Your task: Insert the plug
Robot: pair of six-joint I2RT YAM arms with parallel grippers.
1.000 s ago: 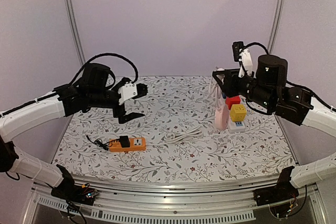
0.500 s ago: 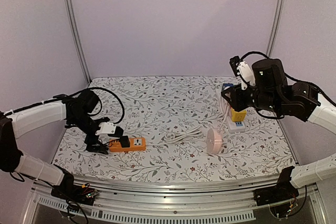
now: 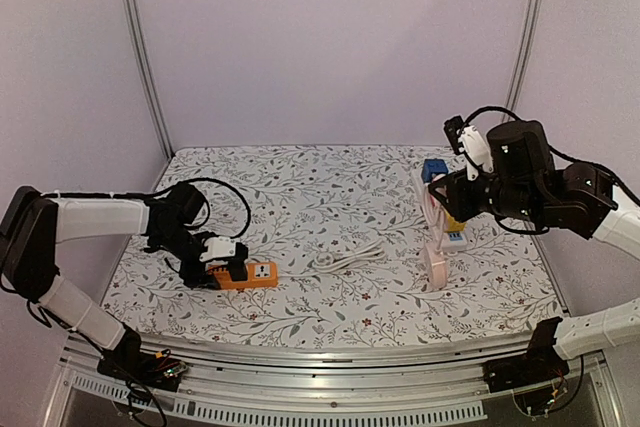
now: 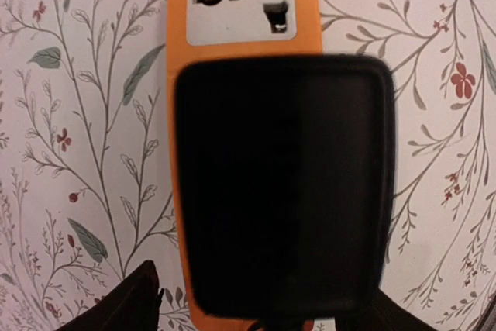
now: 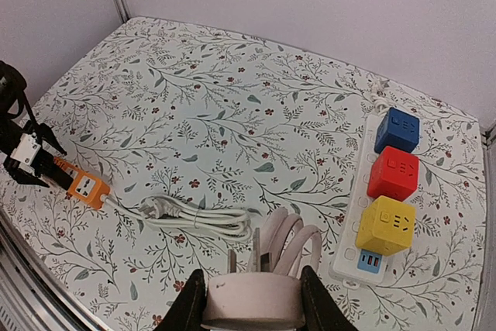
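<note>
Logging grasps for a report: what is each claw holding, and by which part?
Right claw: the pink plug, pinched by its round sides. Left claw: at the black plug on the orange strip; a grip cannot be told.

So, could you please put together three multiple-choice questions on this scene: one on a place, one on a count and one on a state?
1. Where does the orange power strip lie?
A) at the table's left front, by the left gripper
B) at the back right corner
C) leaning upright against the back wall

2. How many coloured cubes sit on the white power strip?
A) two
B) three
C) five

3. What is the right gripper doing?
A) hanging open, holding nothing
B) shut on a spoon
C) shut on the pink plug

Answers:
1 A: the top view shows it by the left arm's fingers.
2 B: there is one blue cube, one red cube and one yellow cube.
3 C: the right wrist view shows both fingers pressed against the plug's sides.
</note>
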